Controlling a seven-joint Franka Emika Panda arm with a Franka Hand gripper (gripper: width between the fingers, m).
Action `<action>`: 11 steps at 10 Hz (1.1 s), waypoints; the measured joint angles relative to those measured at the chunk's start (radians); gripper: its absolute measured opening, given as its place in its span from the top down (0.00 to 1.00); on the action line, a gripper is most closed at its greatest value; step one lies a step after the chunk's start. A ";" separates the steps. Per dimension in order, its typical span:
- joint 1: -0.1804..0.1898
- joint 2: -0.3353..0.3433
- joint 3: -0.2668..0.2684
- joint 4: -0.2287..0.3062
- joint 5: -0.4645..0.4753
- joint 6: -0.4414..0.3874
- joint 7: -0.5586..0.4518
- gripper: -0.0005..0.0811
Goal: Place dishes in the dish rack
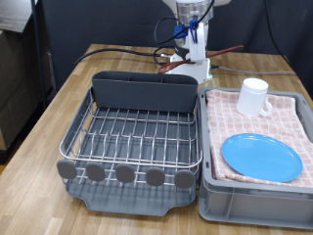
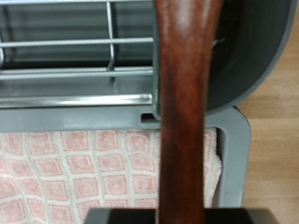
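Gripper: gripper [image 1: 196,44] hangs at the exterior view's top, above the far corner where the dish rack meets the grey bin; its jaws are clamped on the wooden spoon, judged from the wrist view, where the spoon's shaft fills the middle of the picture and runs out along the fingers.
Wooden spoon: wooden spoon [image 2: 187,112] is dark reddish-brown and held lengthwise, probably so that it can go end-first into a narrow slot; in the exterior view it is too small to pick out against the hand.
Dish rack: dish rack [image 1: 137,147] sits at the exterior view's left; the wire grid carries no dish; the tall cutlery caddy [image 1: 143,93] stands along its far edge, just beside the gripper.
Grey bin: grey bin [image 1: 256,203] touches the rack's side; a pink checked cloth [image 1: 279,122] lines it, likely as padding.
Mug: mug [image 1: 253,96] stands upright on the cloth, not yet racked.
Plate: plate [image 1: 261,157] lies flat on the cloth, near the mug, not yet racked.
Progress: judged early; nothing sits in the rack.
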 joint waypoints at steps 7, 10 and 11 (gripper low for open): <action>0.001 0.024 -0.238 -0.004 0.107 -0.076 -0.299 0.88; 0.001 0.066 -0.311 0.008 0.107 -0.069 -0.395 0.88; 0.001 0.081 -0.326 0.013 0.108 -0.062 -0.414 0.88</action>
